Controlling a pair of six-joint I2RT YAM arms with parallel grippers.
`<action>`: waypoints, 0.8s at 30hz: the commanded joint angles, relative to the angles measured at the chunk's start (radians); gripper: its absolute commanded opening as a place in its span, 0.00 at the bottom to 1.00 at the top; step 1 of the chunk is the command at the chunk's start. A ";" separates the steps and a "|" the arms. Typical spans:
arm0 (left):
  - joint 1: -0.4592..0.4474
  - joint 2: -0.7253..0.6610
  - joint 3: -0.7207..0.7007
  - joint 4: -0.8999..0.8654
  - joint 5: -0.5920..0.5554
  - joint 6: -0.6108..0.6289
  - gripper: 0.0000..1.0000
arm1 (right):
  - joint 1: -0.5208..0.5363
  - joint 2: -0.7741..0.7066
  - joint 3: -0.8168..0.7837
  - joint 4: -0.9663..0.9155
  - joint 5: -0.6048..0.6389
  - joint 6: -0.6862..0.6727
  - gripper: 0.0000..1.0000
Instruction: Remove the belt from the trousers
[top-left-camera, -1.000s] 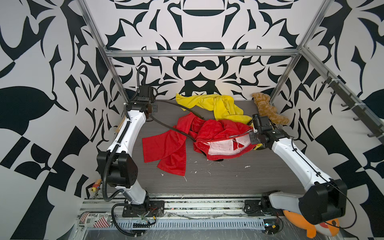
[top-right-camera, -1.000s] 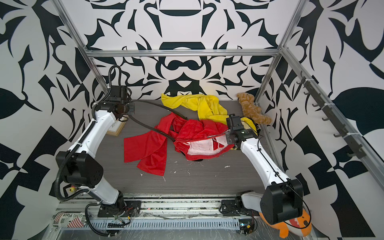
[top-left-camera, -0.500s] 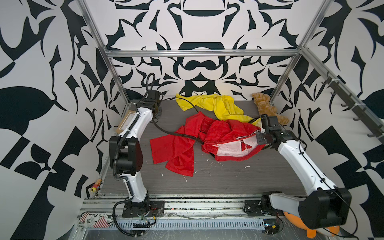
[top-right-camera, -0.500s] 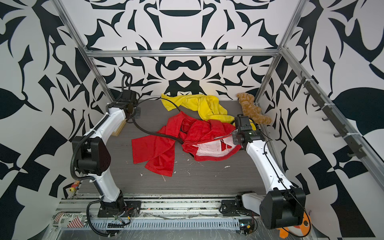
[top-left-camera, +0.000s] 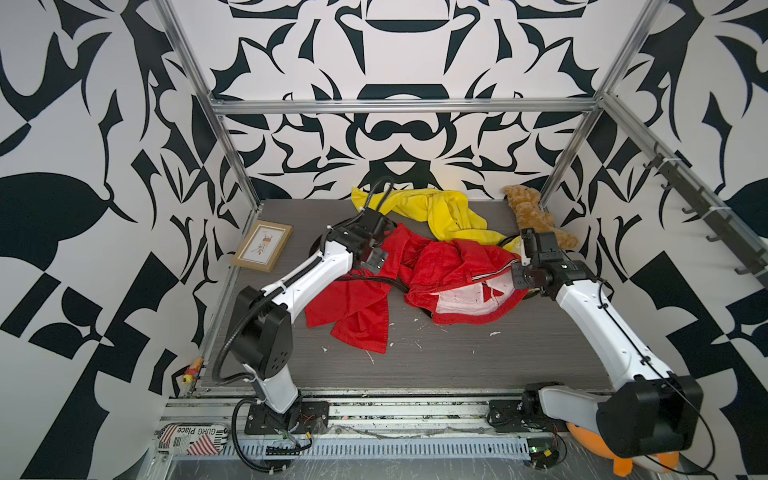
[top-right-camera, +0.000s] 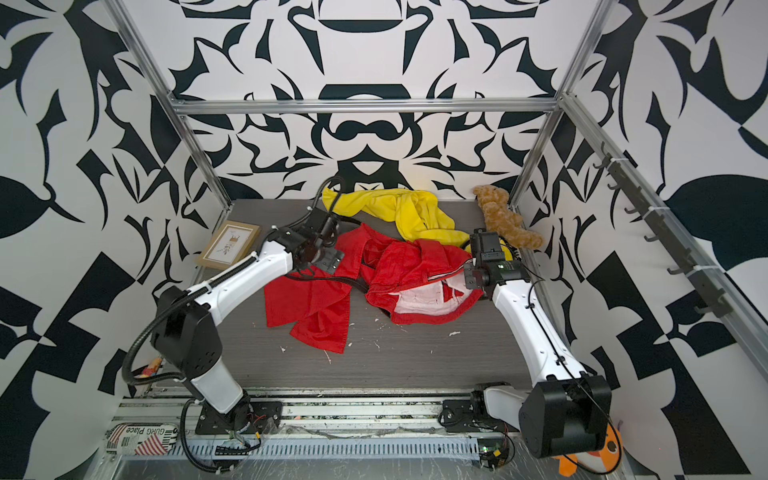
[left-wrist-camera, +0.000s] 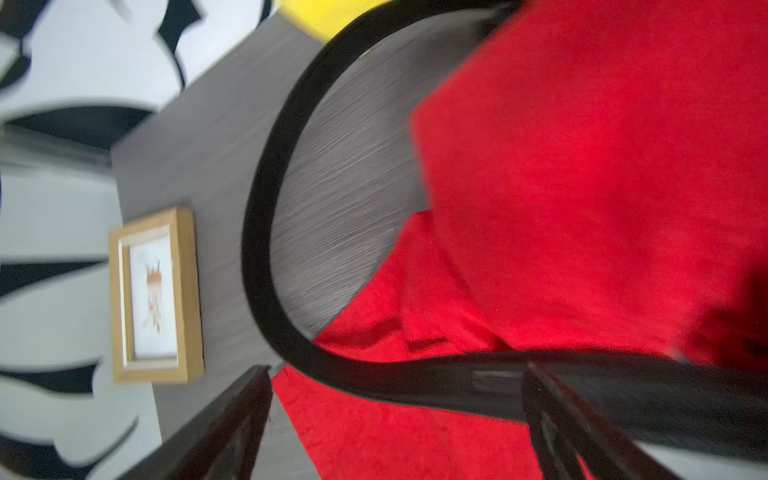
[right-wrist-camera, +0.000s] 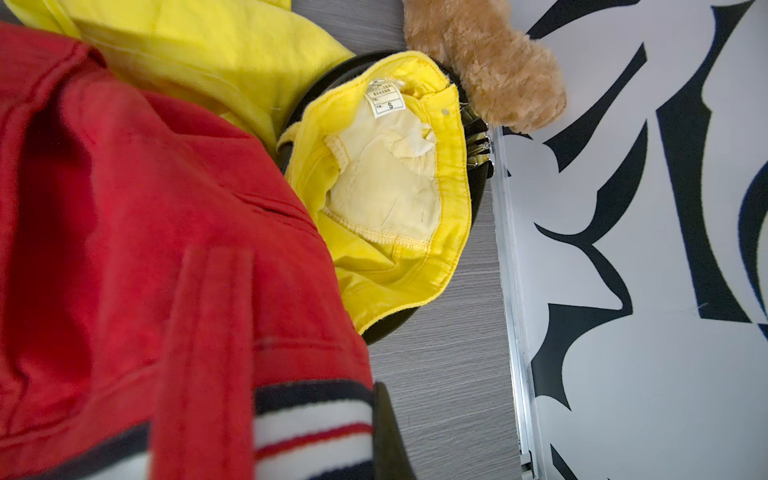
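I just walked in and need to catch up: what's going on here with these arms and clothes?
Two robot arms are working a black belt out of the red trousers on the table. The right hand is shut on their striped waistband. The left hand is open over the belt, which trails across a red leg and curves onto the table. Yellow trousers lie behind, untouched.

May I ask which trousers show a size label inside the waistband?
The yellow trousers: the right wrist view shows a white label marked S inside their waistband; the red trousers there show only striped trim.
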 joint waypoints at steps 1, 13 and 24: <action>-0.079 -0.074 -0.109 0.042 0.095 0.225 1.00 | -0.005 -0.014 0.036 0.037 -0.006 0.019 0.00; -0.168 0.012 -0.196 0.153 0.156 0.529 0.88 | -0.005 -0.025 0.039 0.043 -0.017 0.010 0.00; -0.175 0.110 -0.204 0.337 0.163 0.582 0.51 | -0.004 -0.033 0.032 0.052 -0.026 0.010 0.00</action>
